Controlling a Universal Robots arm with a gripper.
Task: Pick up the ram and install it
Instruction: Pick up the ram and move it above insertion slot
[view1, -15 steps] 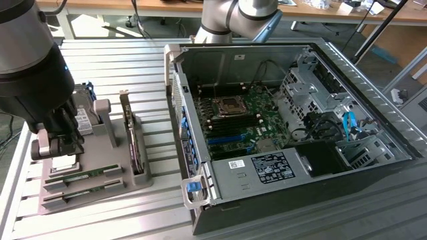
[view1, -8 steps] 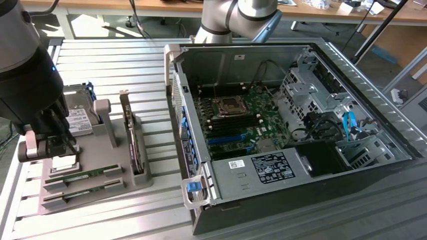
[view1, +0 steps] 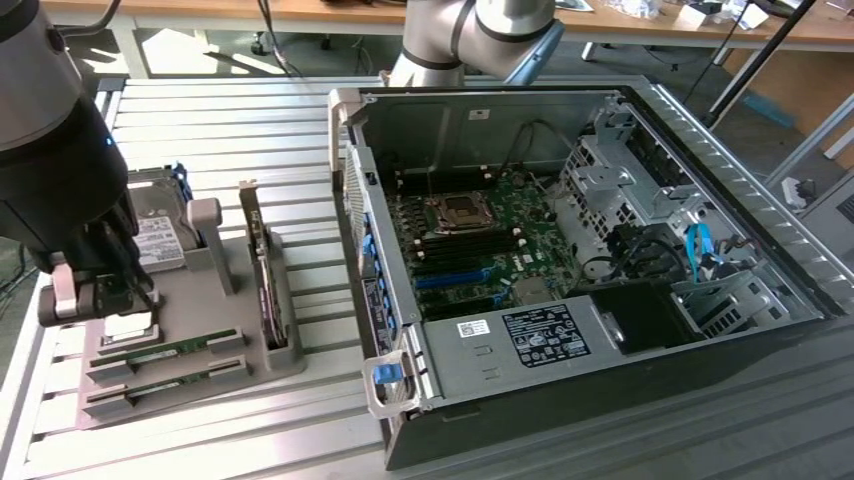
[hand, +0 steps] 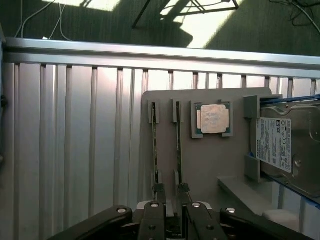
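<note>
Exterior view: pincer (view1: 100, 300) hangs over the left end of the grey tray (view1: 254, 365), on the exterior view's left, well apart from the open PC case (view1: 400, 420) on the right. The ram (view1: 163, 350) lies edge-up in its tray slot, just below and to the near-right of the pincer. Its long axis runs left-right across the tray. A second stick (view1: 160, 385) sits parallel in the next slot, nearer the camera. The expansion card (view1: 267, 290) stands at the tray's right edge and the hard drive (view1: 154, 235) is at the far side. The tray rests on the slatted counter (view1: 200, 440). The pincer's arm is directly above the tray.

Wrist view: the ram (hand: 178, 145) shows as a thin edge between the second stick (hand: 155, 145) and the processor (hand: 212, 119). Its long axis runs straight away from the pincer (hand: 171, 192). The fingertips (hand: 159, 192) are spread a little, with a narrow gap. One tip overlaps each stick's end in the picture, so neither stick sits cleanly in the gap, though the ram is the nearer one. I see nothing pinched, and the pincer reads as hovering, though I can't confirm contact. My judgement is that a small sideways offset toward the processor would centre the ram. The hard drive (hand: 282, 145) is on the processor's other side.
</note>
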